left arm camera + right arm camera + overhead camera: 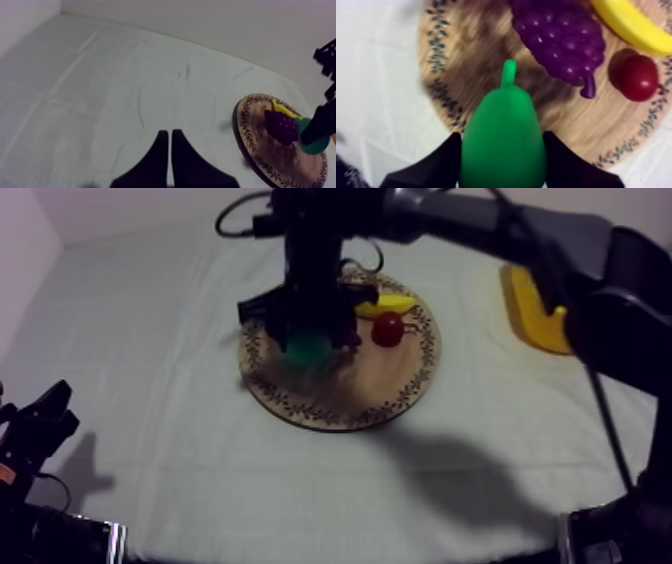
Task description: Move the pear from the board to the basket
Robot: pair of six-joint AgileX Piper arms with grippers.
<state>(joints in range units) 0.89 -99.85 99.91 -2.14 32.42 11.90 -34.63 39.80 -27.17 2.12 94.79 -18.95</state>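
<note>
Now right gripper (501, 135) is clamping pear (503, 155) over wooden board (330, 403).
Lift toward the yellow basket (535, 313), upper right, is probably coming next; left gripper (169, 133) is lying closed.

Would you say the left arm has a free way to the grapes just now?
Probably not: the right tool, shut on the pear, hangs over the wooden board right beside the grapes, so the left tool would likely bump it.
</note>
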